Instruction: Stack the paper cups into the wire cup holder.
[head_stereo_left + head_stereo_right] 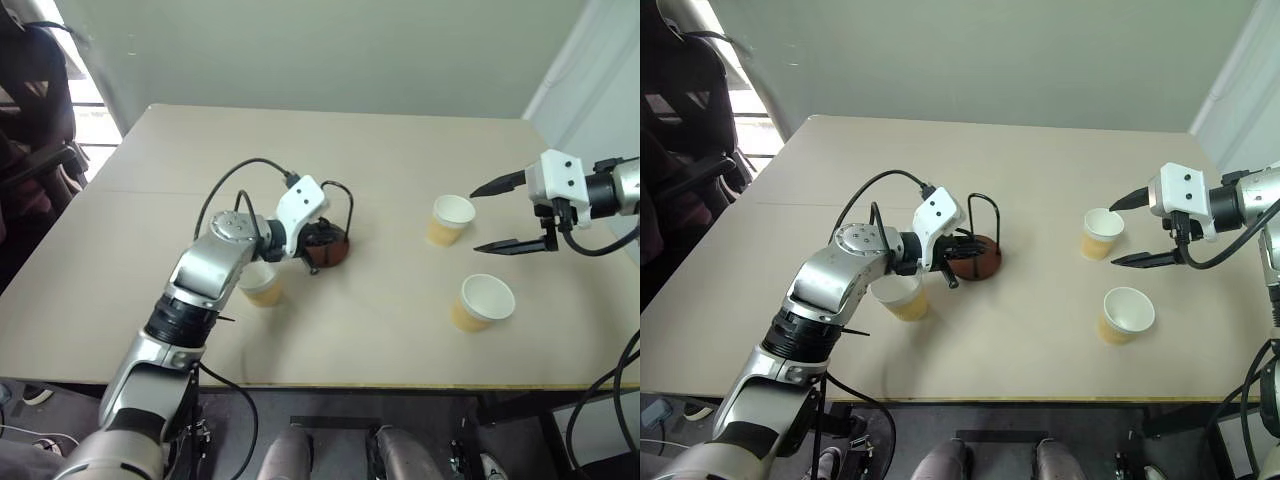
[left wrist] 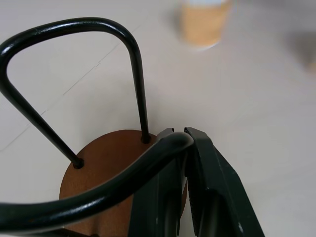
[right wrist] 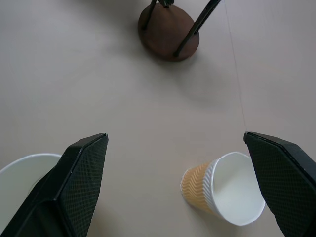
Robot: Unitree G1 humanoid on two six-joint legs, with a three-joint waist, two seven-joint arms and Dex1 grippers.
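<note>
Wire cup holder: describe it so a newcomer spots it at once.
On the beige table, look near the middle, at the tip of the left gripper, which is shut on one of its wires. The wire cup holder is a round reddish-brown disc with thin black wire loops; the things around it are tan paper cups.

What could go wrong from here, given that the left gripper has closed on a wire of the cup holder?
The left gripper pinches one thin loop of the wire cup holder; the wire may slip and the holder tip or spin. The paper cup under the left forearm could be knocked over. The open right gripper hovers well above the other cups, which a small sweep would not touch.
</note>
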